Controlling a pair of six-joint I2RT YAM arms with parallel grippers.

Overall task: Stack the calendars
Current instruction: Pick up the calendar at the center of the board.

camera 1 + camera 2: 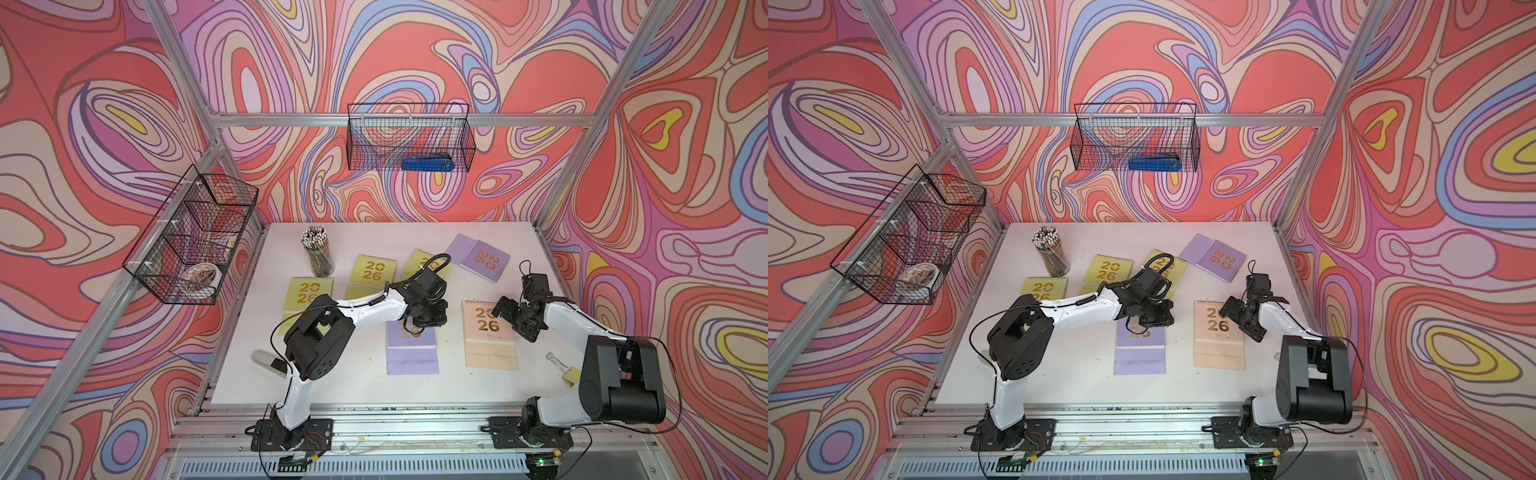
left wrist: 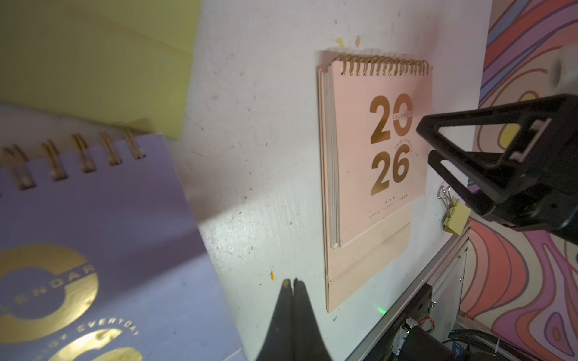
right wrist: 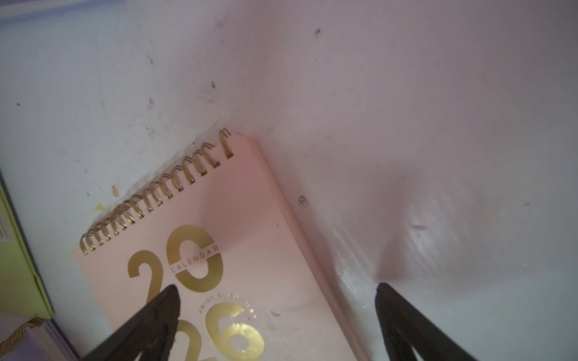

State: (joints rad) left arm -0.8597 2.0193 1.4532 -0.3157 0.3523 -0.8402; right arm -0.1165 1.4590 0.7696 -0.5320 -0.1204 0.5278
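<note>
Left gripper (image 2: 291, 283): fingers pressed together and holding nothing, above bare table between the near lavender and peach calendars.
Right gripper (image 3: 278, 293): fingers wide apart, one over the peach calendar (image 1: 490, 332) and one over bare table (image 1: 332, 382). Whether they touch, I cannot tell.
Calendars: all lie flat and separate on the table, none stacked yet.
Handling: probably light, with stiff card; the pages may fan.
Where to hold: I think at the raised spiral binding (image 3: 156, 200).

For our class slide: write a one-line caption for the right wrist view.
Open right gripper spanning one edge of the peach calendar on a white table.
</note>
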